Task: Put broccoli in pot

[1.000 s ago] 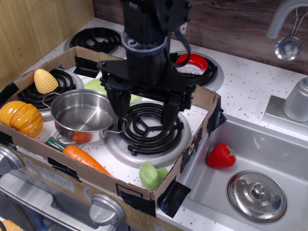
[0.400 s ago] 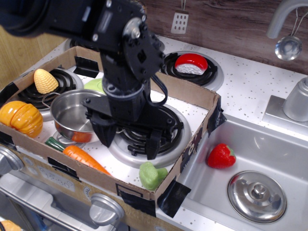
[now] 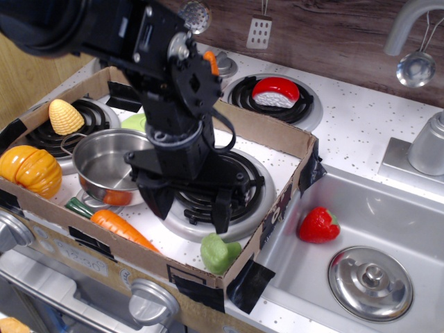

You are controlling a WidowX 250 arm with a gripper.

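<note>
Compared with a moment ago, not much has moved: the gripper has crept a touch lower and closer to the front of the box, fingers spread wide with nothing between them. Go back a full second and it was hanging higher, further back over the coil burner.

Its right-hand finger tip sits just above and behind the broccoli, not touching as far as I can see. The broccoli lies at the front edge inside the cardboard box, beside the burner. To the left is the pot, upright and partly hidden by the arm, with a carrot in front of it.

No readable labels or writing anywhere. Over in the sink there's a strawberry and a steel lid.
</note>
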